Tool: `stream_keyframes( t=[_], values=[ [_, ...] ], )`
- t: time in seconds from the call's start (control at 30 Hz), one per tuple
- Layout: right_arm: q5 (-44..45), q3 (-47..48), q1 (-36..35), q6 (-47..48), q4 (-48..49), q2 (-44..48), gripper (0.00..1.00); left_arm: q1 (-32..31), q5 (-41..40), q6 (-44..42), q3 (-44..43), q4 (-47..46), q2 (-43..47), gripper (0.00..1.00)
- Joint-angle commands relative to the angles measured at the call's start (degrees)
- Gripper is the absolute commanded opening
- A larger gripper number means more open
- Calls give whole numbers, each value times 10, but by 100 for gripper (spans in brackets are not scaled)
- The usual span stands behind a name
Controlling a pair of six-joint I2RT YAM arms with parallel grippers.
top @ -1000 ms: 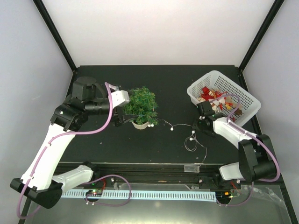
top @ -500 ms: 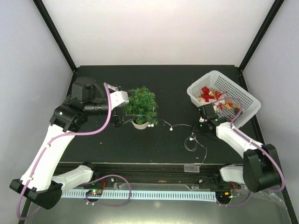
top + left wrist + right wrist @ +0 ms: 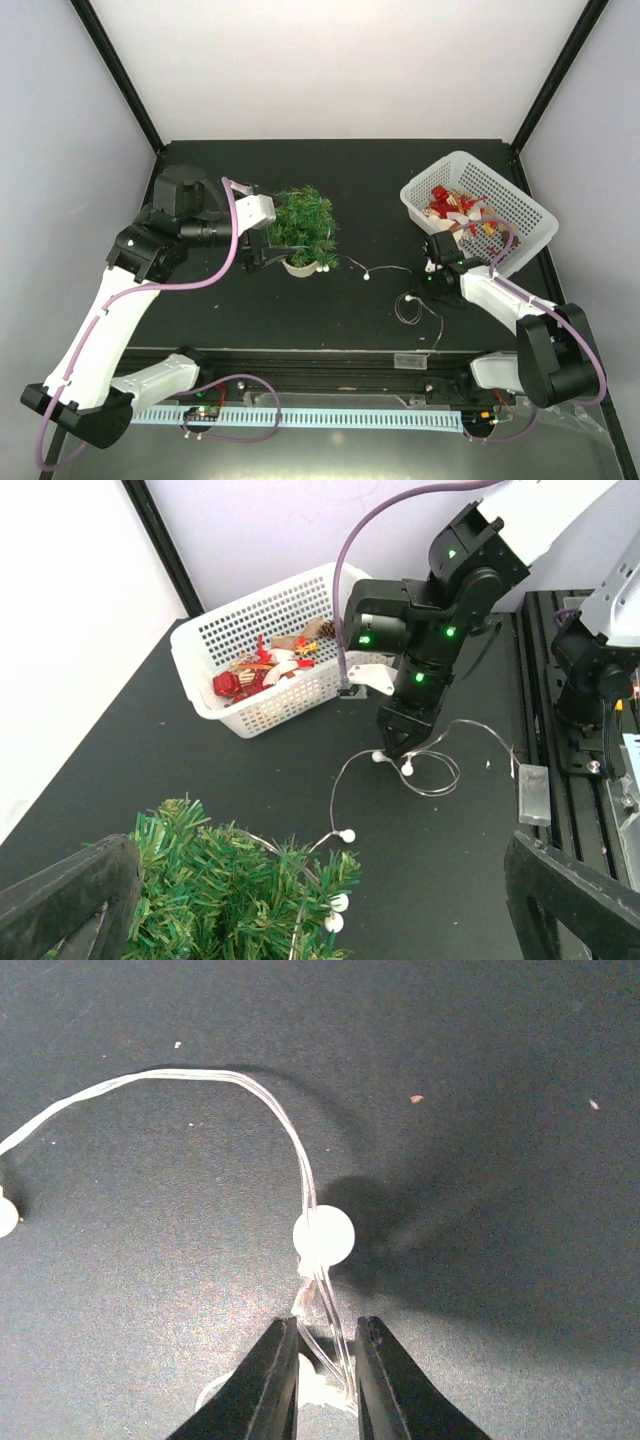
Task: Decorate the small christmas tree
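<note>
- Tree [image 3: 305, 228] stands upright in its pot, left of centre on the counter [image 3: 380, 170].
- A light string [image 3: 368, 272] trails from the tree to the right.
- Left tool [image 3: 258, 250] is spread wide, just beside the tree's left flank.
- Right tool [image 3: 325, 1360] is low over the counter near the basket [image 3: 505, 190]. Its fingers are close together astride the string, below a bead [image 3: 323, 1235]. They do not clamp it yet.

small christmas tree [image 3: 305, 228] at my 11 o'clock, basket [image 3: 520, 205] at 2, light string [image 3: 323, 1235] running from tree toward 3, my right gripper [image 3: 325, 1335] around it
</note>
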State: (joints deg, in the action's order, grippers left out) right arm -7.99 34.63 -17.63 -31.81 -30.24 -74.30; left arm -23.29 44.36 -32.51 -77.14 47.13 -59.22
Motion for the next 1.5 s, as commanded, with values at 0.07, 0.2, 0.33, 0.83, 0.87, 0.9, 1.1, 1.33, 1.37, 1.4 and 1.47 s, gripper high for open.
stream_keyframes(
  t=[0.07, 0.2, 0.33, 0.83, 0.87, 0.9, 1.1, 1.33, 1.37, 1.4, 1.47],
  values=[
    [-6, -1, -2, 2, 15, 8, 15, -3, 22, 5, 2, -5, 5, 99],
    [-1, 4, -2, 6, 10, 13, 10, -3, 23, 5, 8, -6, 8, 99],
    [0, 6, -2, 8, 9, 12, 5, -3, 24, 6, 9, -9, 7, 99],
    [60, 113, -45, 19, -97, 124, 1, -12, 0, 8, 16, -12, 7, 99],
    [56, 125, -47, 17, -104, 140, 1, -16, -5, 11, 19, -16, 6, 99],
    [45, 135, -48, 17, -111, 153, 1, -19, -9, 13, 22, -19, 6, 99],
    [-27, 199, -67, 22, -126, 208, 1, -55, -19, 34, 26, -36, -9, 99],
    [-136, 247, -73, 16, -84, 222, 1, -147, -44, 11, 18, -21, -40, 99],
    [-145, 254, -76, 14, -77, 221, 1, -156, -45, 8, 13, -15, -48, 99],
    [-157, 260, -79, 10, -66, 221, 1, -164, -41, 5, 7, -10, -55, 99],
    [-177, 271, -82, -1, -45, 220, 1, -178, -30, 3, 3, -9, -65, 99]
  ],
)
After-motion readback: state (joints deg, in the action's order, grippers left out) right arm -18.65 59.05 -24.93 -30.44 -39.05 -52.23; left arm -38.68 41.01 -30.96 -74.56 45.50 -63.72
